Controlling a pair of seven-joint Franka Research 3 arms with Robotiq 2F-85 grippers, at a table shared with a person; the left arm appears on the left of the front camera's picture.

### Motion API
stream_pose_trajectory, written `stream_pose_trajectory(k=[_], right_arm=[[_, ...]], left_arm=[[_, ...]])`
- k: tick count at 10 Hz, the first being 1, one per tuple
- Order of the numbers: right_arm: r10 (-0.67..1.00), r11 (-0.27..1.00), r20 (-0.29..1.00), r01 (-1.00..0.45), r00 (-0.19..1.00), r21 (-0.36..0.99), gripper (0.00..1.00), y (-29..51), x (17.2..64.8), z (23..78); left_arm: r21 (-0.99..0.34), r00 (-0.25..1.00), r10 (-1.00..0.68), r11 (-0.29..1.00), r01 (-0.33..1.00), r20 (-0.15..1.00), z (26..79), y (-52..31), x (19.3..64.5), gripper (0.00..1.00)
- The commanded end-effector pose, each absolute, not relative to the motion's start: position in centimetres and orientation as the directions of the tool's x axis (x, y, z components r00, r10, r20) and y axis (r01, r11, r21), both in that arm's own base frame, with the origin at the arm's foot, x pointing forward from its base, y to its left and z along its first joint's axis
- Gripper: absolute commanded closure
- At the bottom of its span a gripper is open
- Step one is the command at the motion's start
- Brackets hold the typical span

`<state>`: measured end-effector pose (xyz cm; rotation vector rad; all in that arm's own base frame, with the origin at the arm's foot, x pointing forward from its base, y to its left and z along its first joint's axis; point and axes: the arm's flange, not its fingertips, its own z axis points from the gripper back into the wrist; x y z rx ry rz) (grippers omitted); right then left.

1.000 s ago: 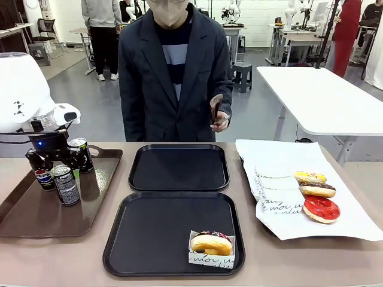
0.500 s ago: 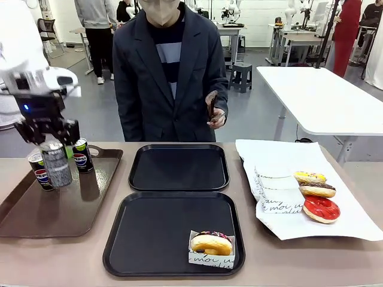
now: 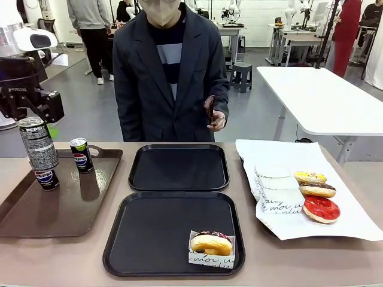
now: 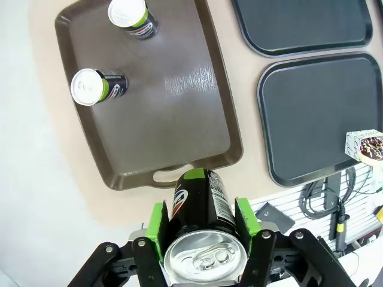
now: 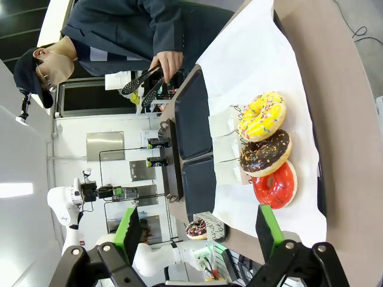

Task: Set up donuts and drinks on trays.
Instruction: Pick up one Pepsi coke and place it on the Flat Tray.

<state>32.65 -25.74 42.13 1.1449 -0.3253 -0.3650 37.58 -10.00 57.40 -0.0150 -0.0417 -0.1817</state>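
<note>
In the front view, at the 9 o'clock side of the tabletop [image 3: 72, 257], the left pincer [image 3: 34, 119] is clamped on the upper part of a dark can [image 3: 38, 146]. It holds the can upright in the air over the brown tray [image 3: 66, 206]. The left wrist view shows its green pads [image 4: 157, 226] pressed against either side of the can just under the silver top, with the tray's handle edge well below.

Two more drinks stand near the brown tray's 11 o'clock corner: a rear Pepsi can [image 3: 81, 155] and a front Pepsi can [image 3: 46, 179]. The front one is partly hidden behind the lifted can.

In the middle, the far black tray [image 3: 178, 168] lies at 12 o'clock and the near black tray [image 3: 149, 233] at 6 o'clock, just beside each other. A sleeved donut [image 3: 210, 244] sits in the near tray's 5 o'clock corner.

Beyond the far tray, toward 1 o'clock, the person's hand [image 3: 219, 121] holds dark tongs [image 3: 211, 107].

At 3 o'clock lies the white paper sheet [image 3: 341, 224] with three donuts in a touching row. The yellow donut [image 3: 309, 177] is at 12 o'clock, the chocolate donut [image 3: 317, 189] in the middle and the red donut [image 3: 321, 208] at 6 o'clock. Printed paper sleeves [image 3: 278, 194] lie at their 9 o'clock.

In the right wrist view, the right pincer [image 5: 199, 218] stands wide apart with nothing between its pads, looking along that sheet.
</note>
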Motion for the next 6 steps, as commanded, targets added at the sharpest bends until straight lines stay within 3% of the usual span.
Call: stream_pose_trajectory(k=[1,3,4,6], right_arm=[[-0.439,0.360,0.065,0.109,0.896,0.927,0.00,-25.7,32.6,42.2],[-0.439,0.360,0.065,0.109,0.896,0.927,0.00,-25.7,32.6,42.2],[-0.439,0.360,0.065,0.109,0.896,0.927,0.00,-25.7,32.6,42.2],[-0.439,0.360,0.065,0.109,0.896,0.927,0.00,-25.7,32.6,42.2]], left_arm=[[-0.011,0.984,-0.177,0.984,0.177,0.037,56.8,-10.1,38.1,0.53],[-0.011,0.984,-0.177,0.984,0.177,0.037,56.8,-10.1,38.1,0.53],[-0.011,0.983,-0.182,0.983,0.182,0.022,56.5,-10.1,38.0,0.43],[-0.030,0.958,-0.281,0.959,0.283,0.057,53.3,-19.5,36.6,0.43]])
